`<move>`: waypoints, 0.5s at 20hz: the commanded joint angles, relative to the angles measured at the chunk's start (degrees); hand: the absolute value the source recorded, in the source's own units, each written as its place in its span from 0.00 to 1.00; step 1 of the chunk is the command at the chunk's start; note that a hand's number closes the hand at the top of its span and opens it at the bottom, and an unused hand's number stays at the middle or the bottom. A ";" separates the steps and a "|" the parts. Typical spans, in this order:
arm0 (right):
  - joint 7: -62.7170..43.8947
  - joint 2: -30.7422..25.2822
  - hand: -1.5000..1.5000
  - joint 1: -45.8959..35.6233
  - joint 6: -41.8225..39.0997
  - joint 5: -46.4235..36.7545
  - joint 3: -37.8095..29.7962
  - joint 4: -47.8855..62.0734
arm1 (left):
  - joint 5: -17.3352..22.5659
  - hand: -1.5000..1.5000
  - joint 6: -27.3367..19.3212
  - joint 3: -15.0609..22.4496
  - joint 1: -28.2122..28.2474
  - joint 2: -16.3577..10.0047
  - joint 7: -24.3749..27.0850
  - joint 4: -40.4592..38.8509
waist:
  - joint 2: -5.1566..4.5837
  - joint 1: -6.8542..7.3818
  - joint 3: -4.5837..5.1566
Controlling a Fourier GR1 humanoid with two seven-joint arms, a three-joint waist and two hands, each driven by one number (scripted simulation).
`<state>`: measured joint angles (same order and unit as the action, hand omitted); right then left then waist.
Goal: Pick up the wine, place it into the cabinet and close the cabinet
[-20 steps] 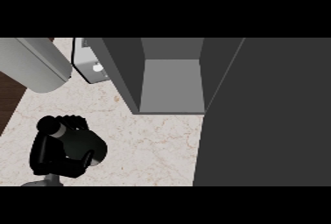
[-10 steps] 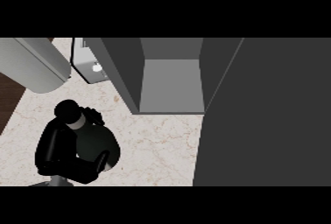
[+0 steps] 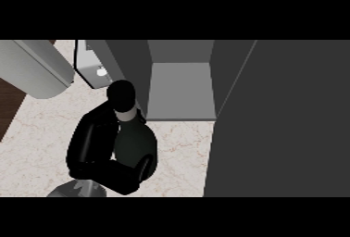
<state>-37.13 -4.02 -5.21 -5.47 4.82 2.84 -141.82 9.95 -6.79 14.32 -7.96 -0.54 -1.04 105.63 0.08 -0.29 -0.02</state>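
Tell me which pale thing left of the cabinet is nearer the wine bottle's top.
The small silver item with a white dot, just beyond the top of the wine bottle; the large pale cylinder lies farther left.

Single head view, set above the pale marbled stone counter top (image 3: 181,152) and facing steeply down at close range. The open grey box-shaped cabinet (image 3: 179,90) lies toward 12 o'clock; a dark grey flat panel (image 3: 287,120) fills 1 to 5 o'clock.
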 commanded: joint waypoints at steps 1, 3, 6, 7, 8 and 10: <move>-0.50 2.05 0.00 1.69 0.59 1.80 2.91 -4.08 | -0.67 1.00 -7.68 4.49 -8.21 0.51 -3.42 -2.26 | -0.03 -0.31 0.00; -2.84 2.24 0.00 0.73 1.71 -0.60 5.18 -6.17 | -1.02 1.00 -13.54 7.34 -10.44 0.52 -6.44 -0.90 | 0.04 -0.36 0.02; -1.30 -0.06 0.00 0.87 -0.48 5.38 -0.70 -3.39 | 0.54 1.00 -14.40 8.35 -11.99 0.53 -2.59 -4.90 | -0.07 -0.18 0.00; -0.34 0.95 0.00 3.18 -0.82 2.80 2.52 -4.17 | -1.62 1.00 -21.57 14.58 -11.15 0.53 -2.53 -3.14 | 0.01 -0.32 -0.01; -3.68 0.90 0.00 1.34 1.08 3.31 1.38 -6.97 | -3.03 1.00 -20.18 10.40 -17.05 0.54 -4.58 -6.19 | 0.00 -0.55 0.00; -3.25 0.34 0.00 5.38 -0.84 4.97 1.73 -10.24 | -2.63 1.00 -23.32 14.16 -14.10 0.54 -1.81 -6.50 | 0.06 -0.63 -0.01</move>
<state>-37.65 -3.19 -4.22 -5.41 4.78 4.84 -142.47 8.39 -23.82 23.98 -20.37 -0.06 -4.37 101.07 0.09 -0.67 -0.02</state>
